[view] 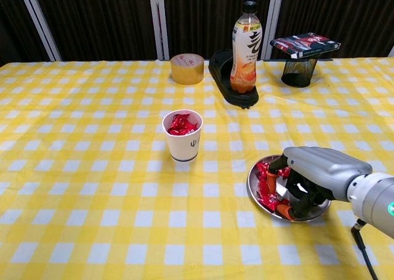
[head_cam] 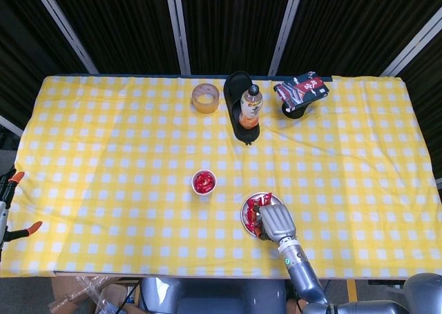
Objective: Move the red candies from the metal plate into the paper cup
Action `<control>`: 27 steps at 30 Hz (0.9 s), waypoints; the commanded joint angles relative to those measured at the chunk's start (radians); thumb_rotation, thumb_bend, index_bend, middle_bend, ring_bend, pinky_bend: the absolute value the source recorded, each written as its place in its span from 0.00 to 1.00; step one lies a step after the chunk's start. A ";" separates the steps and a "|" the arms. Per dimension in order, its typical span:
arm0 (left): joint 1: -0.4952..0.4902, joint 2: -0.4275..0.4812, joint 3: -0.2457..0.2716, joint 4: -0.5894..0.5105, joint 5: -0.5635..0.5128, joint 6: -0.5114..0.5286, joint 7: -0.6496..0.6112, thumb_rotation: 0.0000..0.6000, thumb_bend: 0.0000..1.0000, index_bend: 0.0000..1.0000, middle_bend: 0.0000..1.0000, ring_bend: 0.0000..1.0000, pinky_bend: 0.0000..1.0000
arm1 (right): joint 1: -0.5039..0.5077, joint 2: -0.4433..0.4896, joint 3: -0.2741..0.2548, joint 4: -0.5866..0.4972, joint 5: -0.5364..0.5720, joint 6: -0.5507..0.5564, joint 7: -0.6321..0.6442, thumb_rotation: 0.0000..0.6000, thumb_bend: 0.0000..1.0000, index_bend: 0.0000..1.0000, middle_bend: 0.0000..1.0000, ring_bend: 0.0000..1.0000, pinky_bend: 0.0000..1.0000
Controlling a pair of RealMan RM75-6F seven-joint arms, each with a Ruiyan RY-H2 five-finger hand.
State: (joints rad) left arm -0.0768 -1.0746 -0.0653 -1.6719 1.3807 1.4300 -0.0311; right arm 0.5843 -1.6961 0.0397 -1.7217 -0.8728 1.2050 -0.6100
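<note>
The metal plate [view: 253, 192] [head_cam: 244, 218] lies on the yellow checked cloth at the front right, with several red candies [view: 267, 197] [head_cam: 255, 205] heaped on its left side. My right hand [view: 317, 169] [head_cam: 276, 221] sits low over the plate, its fingers curled down among the candies and touching them. Whether a candy is pinched between them is hidden. The white paper cup [view: 183, 138] [head_cam: 204, 183] stands upright to the plate's left and further back, with red candies inside. My left hand appears only at the left edge of the head view.
At the back stand a drink bottle [view: 246, 46] on a black tray [view: 229, 89], a roll of tape [view: 187, 69], and a black mesh holder [view: 298, 72] with a packet [view: 306, 44] on top. The table's front edge is close in front of the plate.
</note>
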 commanded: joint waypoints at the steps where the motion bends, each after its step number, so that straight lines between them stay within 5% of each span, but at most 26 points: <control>1: 0.000 0.000 -0.001 -0.001 -0.001 -0.001 0.000 1.00 0.05 0.00 0.00 0.00 0.00 | -0.002 -0.001 0.004 0.001 -0.001 -0.006 0.002 1.00 0.45 0.54 0.89 0.90 0.90; 15: 0.000 0.002 -0.001 -0.003 -0.003 -0.003 -0.004 1.00 0.05 0.00 0.00 0.00 0.00 | -0.007 0.010 0.030 -0.024 -0.012 -0.009 0.000 1.00 0.50 0.57 0.89 0.90 0.90; 27: 0.000 0.003 -0.001 -0.005 -0.002 -0.003 -0.008 1.00 0.05 0.00 0.00 0.00 0.00 | 0.016 0.077 0.115 -0.129 0.016 0.014 -0.026 1.00 0.50 0.57 0.89 0.90 0.90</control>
State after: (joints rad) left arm -0.0766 -1.0713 -0.0663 -1.6768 1.3790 1.4269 -0.0387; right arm 0.5931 -1.6273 0.1410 -1.8369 -0.8643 1.2156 -0.6314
